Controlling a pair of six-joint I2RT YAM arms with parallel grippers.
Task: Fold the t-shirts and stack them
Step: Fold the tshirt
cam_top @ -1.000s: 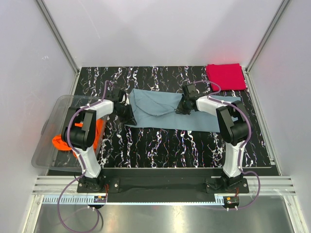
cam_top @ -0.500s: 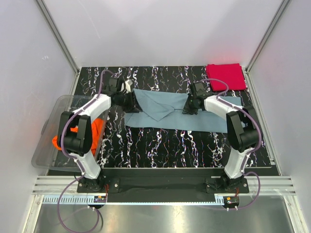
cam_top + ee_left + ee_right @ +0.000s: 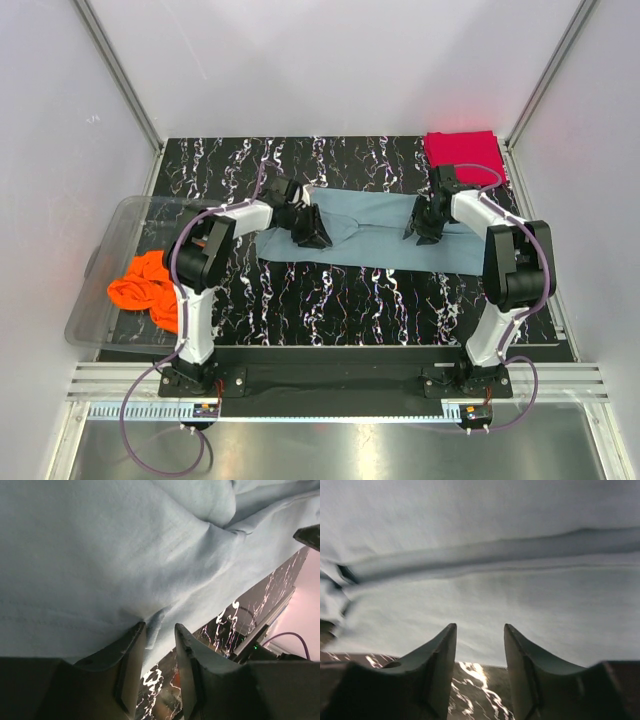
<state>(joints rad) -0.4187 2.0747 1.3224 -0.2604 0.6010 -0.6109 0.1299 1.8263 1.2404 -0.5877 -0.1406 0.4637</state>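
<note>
- Grey-blue t-shirt (image 3: 372,238) lies flat as a long band across the middle of the table (image 3: 330,300). Its left end is near the left arm's forearm and its right end is under the right arm.
- A second ago a loose flap lay folded over the shirt's middle. The cloth now looks lower and more drawn out, with a loose flap still over it by the left gripper, its tip near the centre.
- Both grippers have shifted rightward since then. The left gripper (image 3: 312,230) has come in from the shirt's left edge onto the cloth, and the right gripper (image 3: 420,228) has moved toward the right end.
- Left wrist view: the left gripper (image 3: 159,627) has its fingers parted, with table showing in the gap. A tuck of the shirt's hem (image 3: 150,617) sits at the tips but is not pinched.
- Right wrist view: the right gripper (image 3: 480,627) has its fingers spread and nothing between them. The shirt (image 3: 480,580) lies just beyond the tips.
- Bare table runs in front of the shirt toward the arm bases, and a narrower strip runs behind it.
- The folded red t-shirt (image 3: 463,157) sits in the back right corner, just behind the grey-blue shirt's right end.
- The orange t-shirt (image 3: 140,288) lies bunched in the clear bin (image 3: 95,315) off the table's left edge. It is more exposed now that the left arm has swung away.
- The left arm reaches forward and bends right. The right arm folds back and points left, with its wrist low over the cloth.
</note>
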